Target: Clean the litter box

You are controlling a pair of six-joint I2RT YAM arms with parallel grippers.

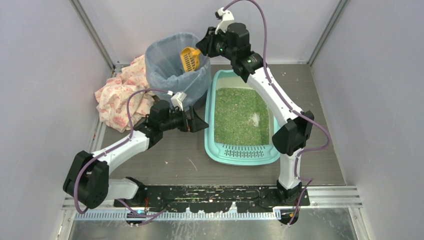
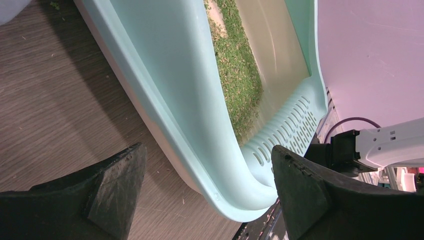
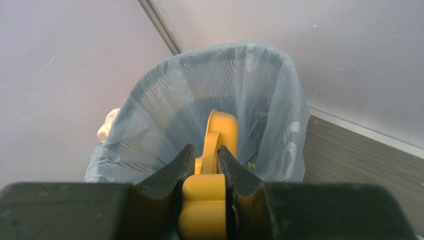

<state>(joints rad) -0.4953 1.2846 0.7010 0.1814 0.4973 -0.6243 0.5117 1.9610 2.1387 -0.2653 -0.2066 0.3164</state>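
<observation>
The teal litter box [image 1: 247, 151] lies right of centre, its green litter [image 1: 241, 116] inside and the slotted grate step at its near end. My left gripper [image 1: 202, 123] is open and empty just left of the box's left rim; in the left wrist view [image 2: 207, 150] its jaws straddle the rim [image 2: 165, 85] near the front corner without touching it. My right gripper [image 1: 204, 47] is shut on the handle of the orange slotted scoop [image 1: 190, 59] and holds it over the blue-grey bag-lined bin [image 1: 167, 55]. In the right wrist view [image 3: 205, 150] the scoop [image 3: 220, 130] hangs inside the bin [image 3: 150, 110].
A crumpled floral cloth [image 1: 120, 92] lies left of the bin against the left wall. Enclosure walls close in at the back and on both sides. The black base plate [image 1: 210, 192] runs along the near edge. A few litter grains lie on the wooden table.
</observation>
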